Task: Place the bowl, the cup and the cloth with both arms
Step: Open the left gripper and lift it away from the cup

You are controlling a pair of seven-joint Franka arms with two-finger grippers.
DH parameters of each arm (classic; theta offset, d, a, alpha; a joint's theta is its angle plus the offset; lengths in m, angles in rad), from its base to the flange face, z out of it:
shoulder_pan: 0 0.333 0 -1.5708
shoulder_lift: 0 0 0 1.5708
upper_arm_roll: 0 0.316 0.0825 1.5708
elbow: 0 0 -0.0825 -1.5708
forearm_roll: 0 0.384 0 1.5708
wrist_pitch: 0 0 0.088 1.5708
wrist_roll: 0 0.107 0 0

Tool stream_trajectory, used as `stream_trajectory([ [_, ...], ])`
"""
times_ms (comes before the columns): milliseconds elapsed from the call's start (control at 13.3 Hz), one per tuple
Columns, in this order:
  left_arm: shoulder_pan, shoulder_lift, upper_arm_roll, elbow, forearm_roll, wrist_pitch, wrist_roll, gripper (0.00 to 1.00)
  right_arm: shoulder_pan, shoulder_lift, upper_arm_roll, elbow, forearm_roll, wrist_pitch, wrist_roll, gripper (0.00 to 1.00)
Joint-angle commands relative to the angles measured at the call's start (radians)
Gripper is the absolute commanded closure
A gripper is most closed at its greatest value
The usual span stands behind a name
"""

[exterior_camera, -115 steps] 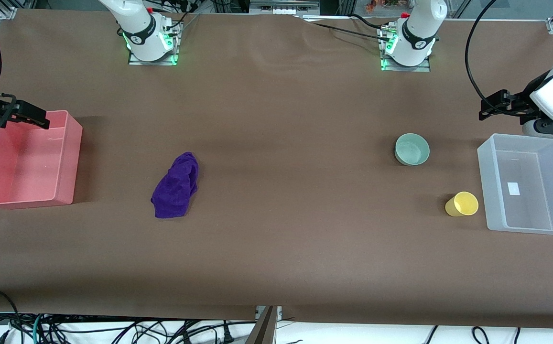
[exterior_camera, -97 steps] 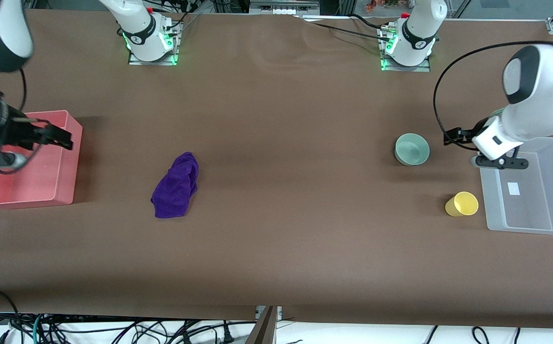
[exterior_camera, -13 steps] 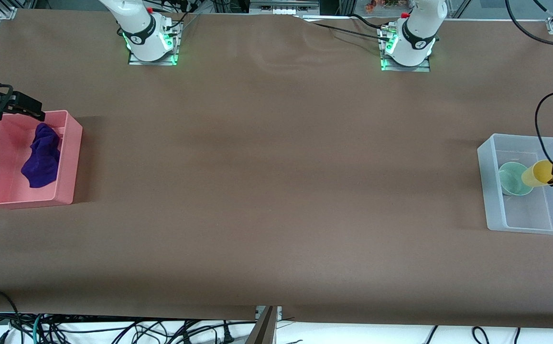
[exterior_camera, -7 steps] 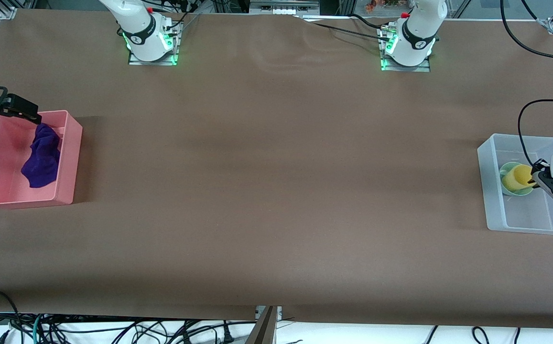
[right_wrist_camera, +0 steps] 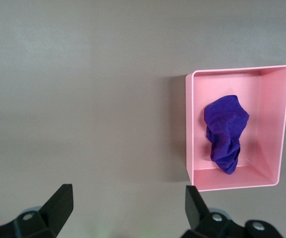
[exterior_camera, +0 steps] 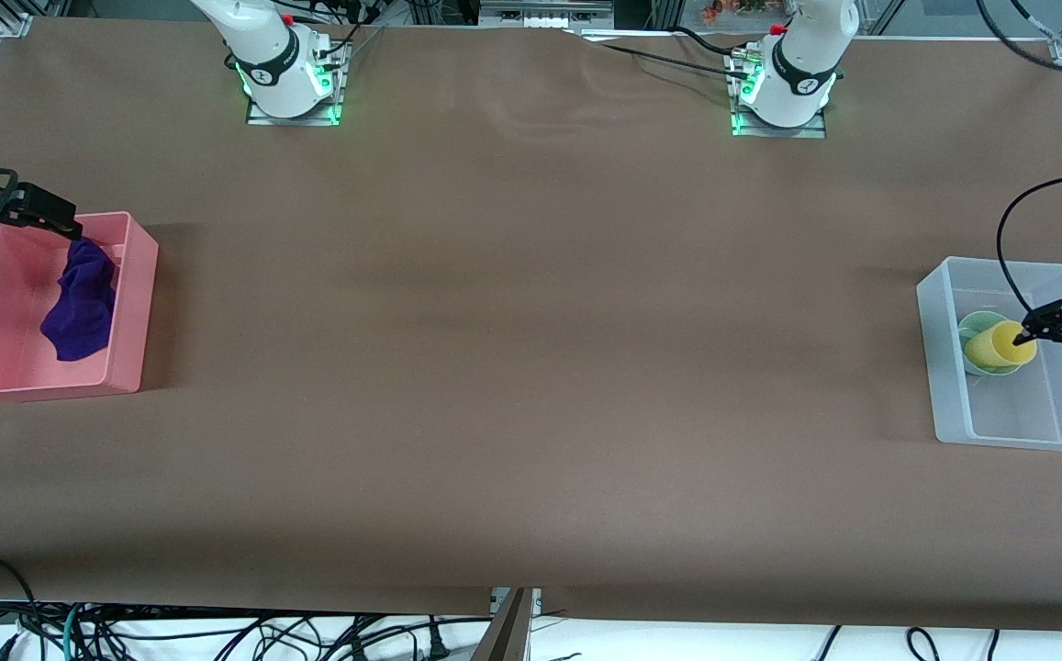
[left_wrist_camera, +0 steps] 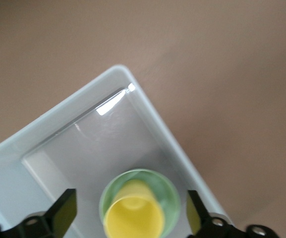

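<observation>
The yellow cup (exterior_camera: 1000,345) rests tilted inside the mint-green bowl (exterior_camera: 971,332), which stands in the clear bin (exterior_camera: 933,367) at the left arm's end of the table. My left gripper (exterior_camera: 1052,347) hangs open just above the cup and holds nothing. In the left wrist view the cup (left_wrist_camera: 134,218) sits in the bowl (left_wrist_camera: 171,192) between my spread fingers (left_wrist_camera: 65,217), without touching them. The purple cloth (exterior_camera: 81,298) lies in the pink bin (exterior_camera: 131,303). My right gripper (exterior_camera: 53,220) is open and empty over that bin's farther rim. The right wrist view shows the cloth (right_wrist_camera: 225,134) in the pink bin (right_wrist_camera: 189,129).
The two bins stand at the two ends of the brown table (exterior_camera: 531,367). The arm bases (exterior_camera: 287,78) stand along the edge farthest from the front camera. A black cable (exterior_camera: 1008,248) loops over the clear bin.
My left gripper has let go of the cup, opened and drawn back a little; the cup stays in the bowl. The right gripper has barely moved.
</observation>
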State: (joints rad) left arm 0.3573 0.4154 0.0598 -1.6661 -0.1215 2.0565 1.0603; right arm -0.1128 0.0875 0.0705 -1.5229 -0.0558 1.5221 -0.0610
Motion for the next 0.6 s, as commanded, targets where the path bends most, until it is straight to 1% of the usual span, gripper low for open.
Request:
stream_trajectory([
  [0,-0.079,-0.098,0.0,-0.008,-0.026,-0.135,-0.278,0.0,-0.001,0.012,0.003,0.032,0.002,-0.02,-0.017,0.0],
  [75,-0.108,-0.127,-0.006,-0.007,-0.023,-0.192,-0.422,0.0,-0.001,0.012,0.003,0.032,0.002,-0.02,-0.017,0.0],
  [150,-0.119,-0.151,-0.032,-0.007,-0.021,-0.228,-0.554,0.0,-0.001,0.012,0.003,0.032,0.004,-0.02,-0.017,0.0],
  [300,-0.123,-0.19,-0.127,-0.007,-0.009,-0.271,-0.76,0.0,-0.001,0.012,0.003,0.032,0.004,-0.02,-0.017,0.0],
  [450,-0.133,-0.239,-0.223,-0.006,0.054,-0.324,-0.972,0.0,-0.001,0.012,0.003,0.032,0.002,-0.017,-0.017,0.0],
  [525,-0.135,-0.256,-0.26,0.011,0.065,-0.372,-1.053,0.0,-0.001,0.012,0.003,0.032,0.002,-0.017,-0.017,0.0],
])
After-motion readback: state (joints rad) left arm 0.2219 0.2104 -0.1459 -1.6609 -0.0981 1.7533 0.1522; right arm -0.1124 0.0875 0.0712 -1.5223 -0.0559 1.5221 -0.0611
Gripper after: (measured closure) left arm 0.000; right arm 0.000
